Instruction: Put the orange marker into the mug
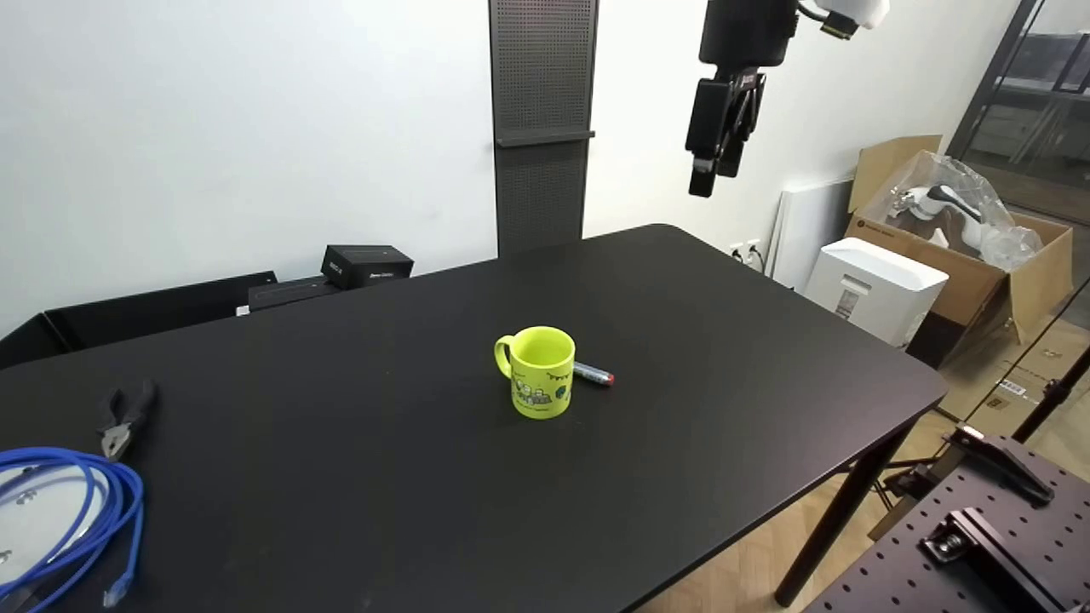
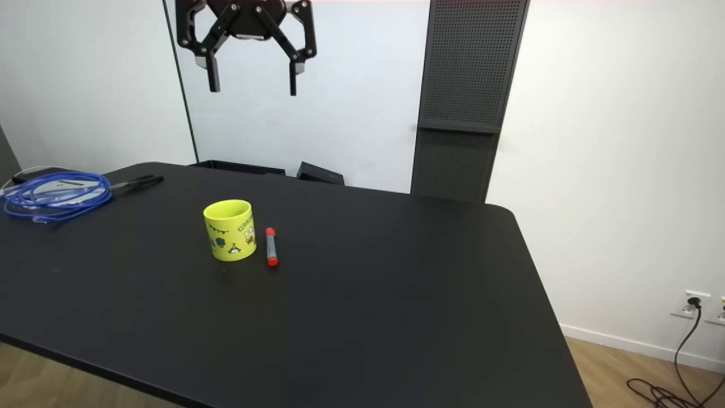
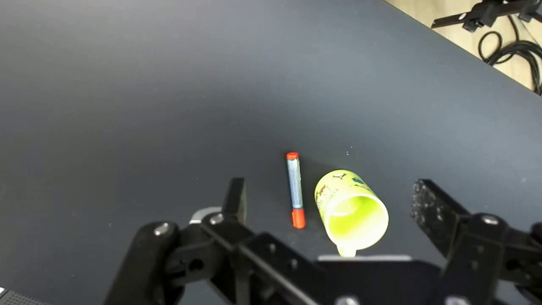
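Note:
The yellow-green mug stands upright on the black table in both exterior views [image 1: 542,387] [image 2: 230,233]. It also shows in the wrist view [image 3: 332,190], its opening visible and its handle partly hidden by the gripper. The orange marker lies flat beside the mug, a small gap apart, in an exterior view [image 2: 272,249] and the wrist view [image 3: 295,186]. It has a grey body and orange-red ends. In an exterior view the mug partly hides the marker [image 1: 594,374]. My gripper [image 2: 253,93] is open and empty, high above the table. It also shows in an exterior view [image 1: 714,182].
A coil of blue cable [image 2: 56,195] and pliers [image 2: 139,182] lie on the table's far side from the marker. Black boxes [image 1: 366,266] stand behind the table's back edge. The table's edge [image 1: 792,502] and the floor beyond show in the views.

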{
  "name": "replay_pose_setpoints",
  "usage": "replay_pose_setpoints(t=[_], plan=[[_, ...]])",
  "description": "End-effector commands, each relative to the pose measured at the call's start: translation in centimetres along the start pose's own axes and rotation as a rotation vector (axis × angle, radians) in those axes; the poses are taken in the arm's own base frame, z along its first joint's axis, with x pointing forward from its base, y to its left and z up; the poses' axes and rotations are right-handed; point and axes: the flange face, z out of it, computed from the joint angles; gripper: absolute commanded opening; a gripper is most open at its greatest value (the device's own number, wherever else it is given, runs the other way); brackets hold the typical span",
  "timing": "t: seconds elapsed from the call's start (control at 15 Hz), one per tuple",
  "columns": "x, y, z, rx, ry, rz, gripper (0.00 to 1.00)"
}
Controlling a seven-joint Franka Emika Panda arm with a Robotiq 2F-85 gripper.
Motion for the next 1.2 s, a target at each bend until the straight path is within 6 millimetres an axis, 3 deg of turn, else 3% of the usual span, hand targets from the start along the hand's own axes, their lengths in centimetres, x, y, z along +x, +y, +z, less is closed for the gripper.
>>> replay_pose_setpoints(t=[0.0,0.2,0.4,0.73,1.13], plan=[[0.4,0.1,0.2,-0.005,-0.008,-0.008,1.0],[1.3,0.0,0.7,-0.028,-0.008,-0.023,1.0],[3.7,-0.3,2.2,-0.11,0.07,-0.079,1.0],[8.8,-0.8,6.7,-0.199,0.214,-0.158,1.0],[11.6,-2.8,13.2,-0.143,0.278,-0.171,1.0]])
